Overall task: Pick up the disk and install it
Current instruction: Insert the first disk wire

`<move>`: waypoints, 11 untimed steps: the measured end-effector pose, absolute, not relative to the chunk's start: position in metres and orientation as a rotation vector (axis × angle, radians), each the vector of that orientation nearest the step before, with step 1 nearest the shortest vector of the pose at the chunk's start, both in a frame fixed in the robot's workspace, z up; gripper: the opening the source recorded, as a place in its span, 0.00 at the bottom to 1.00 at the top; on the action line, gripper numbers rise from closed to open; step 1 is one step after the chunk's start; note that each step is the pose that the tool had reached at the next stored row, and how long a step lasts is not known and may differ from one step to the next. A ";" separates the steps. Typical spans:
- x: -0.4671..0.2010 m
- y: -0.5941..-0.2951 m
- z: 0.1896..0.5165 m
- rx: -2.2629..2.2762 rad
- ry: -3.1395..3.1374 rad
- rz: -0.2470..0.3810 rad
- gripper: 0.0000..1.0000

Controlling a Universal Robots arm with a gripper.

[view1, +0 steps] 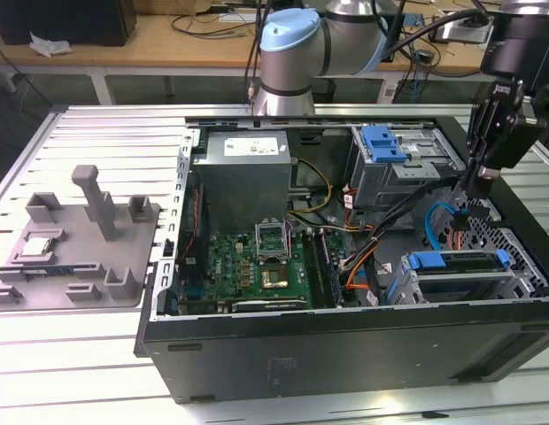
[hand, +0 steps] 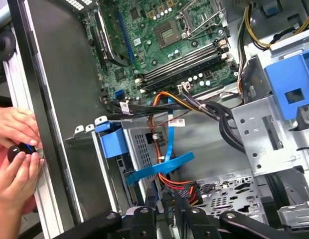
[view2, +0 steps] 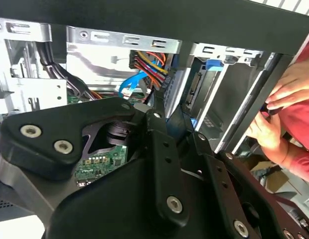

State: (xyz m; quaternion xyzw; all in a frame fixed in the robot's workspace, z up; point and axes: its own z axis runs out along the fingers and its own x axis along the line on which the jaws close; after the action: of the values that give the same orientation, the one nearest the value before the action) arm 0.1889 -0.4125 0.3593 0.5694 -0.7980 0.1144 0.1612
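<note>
Slatted metal table (view1: 80, 354) carries an open computer case (view1: 345, 345), and over the case's drive-cage end the gripper (view1: 474, 193) hangs with its fingers (hand: 150, 196) closed on a black part, close above orange cables (hand: 169, 181) and a blue ribbon cable (hand: 159, 167). Within that same end of the case, the disk (view1: 456, 263) sits in the drive cage, blue rail uppermost. Against the case's outer wall a person's hands (hand: 17, 124) pinch a small black object, and a grey fixture tray (view1: 80, 239) lies beside the case's other end.
</note>
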 end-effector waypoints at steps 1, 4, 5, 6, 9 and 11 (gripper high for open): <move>0.189 -0.411 0.358 1.623 -2.277 0.327 0.29; 0.192 -0.407 0.355 1.612 -2.268 0.333 0.29; 0.194 -0.406 0.355 1.607 -2.263 0.335 0.29; 0.196 -0.405 0.354 1.601 -2.253 0.340 0.29; 0.199 -0.402 0.353 1.570 -2.207 0.375 0.29; 0.199 -0.401 0.353 1.562 -2.198 0.387 0.29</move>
State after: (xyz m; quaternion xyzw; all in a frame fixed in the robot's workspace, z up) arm 0.1990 -0.4013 0.3528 0.5611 -0.7893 0.1388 0.2073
